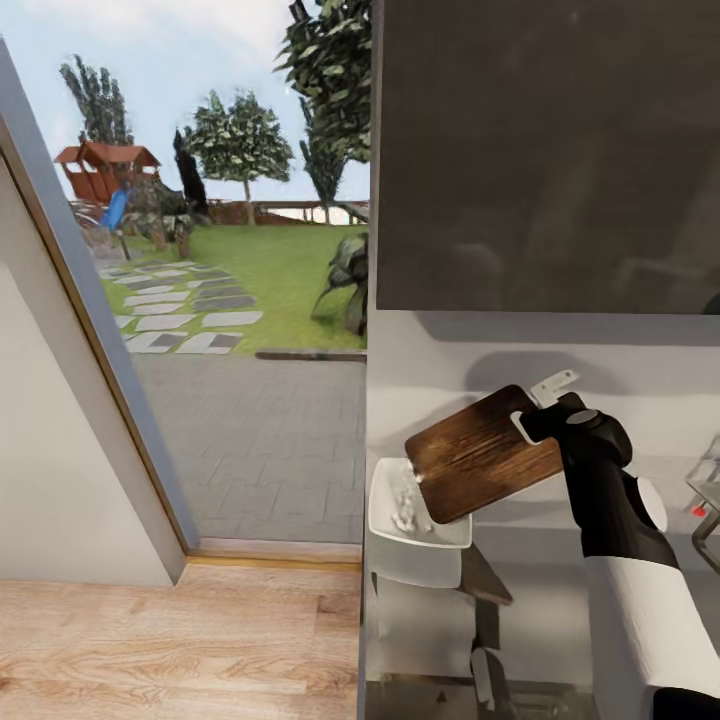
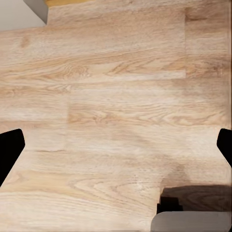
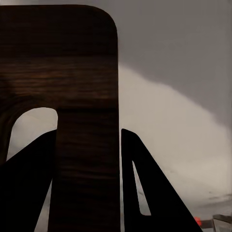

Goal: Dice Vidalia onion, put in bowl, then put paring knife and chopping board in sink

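Note:
My right gripper (image 1: 540, 412) is shut on the handle end of the brown wooden chopping board (image 1: 478, 455). It holds the board tilted, low end over the white bowl (image 1: 385, 510) on the grey countertop (image 1: 540, 560). Small pale pieces of diced onion (image 1: 405, 505) lie in the bowl. In the right wrist view the dark board (image 3: 87, 87) is clamped between both fingers (image 3: 150, 183), beside its handle slot. My left gripper (image 2: 116, 147) is open over bare wood floor, its fingertips (image 2: 9, 150) far apart. The sink's steel tap (image 1: 708, 500) shows at the far right. The paring knife is out of view.
A tall glass door at left looks onto a paved patio (image 1: 260, 440) and a garden. Light wood floor (image 1: 170, 640) lies below it. A grey wall (image 1: 560, 150) rises behind the counter. The counter's left end (image 1: 365, 620) drops to the floor just beside the bowl.

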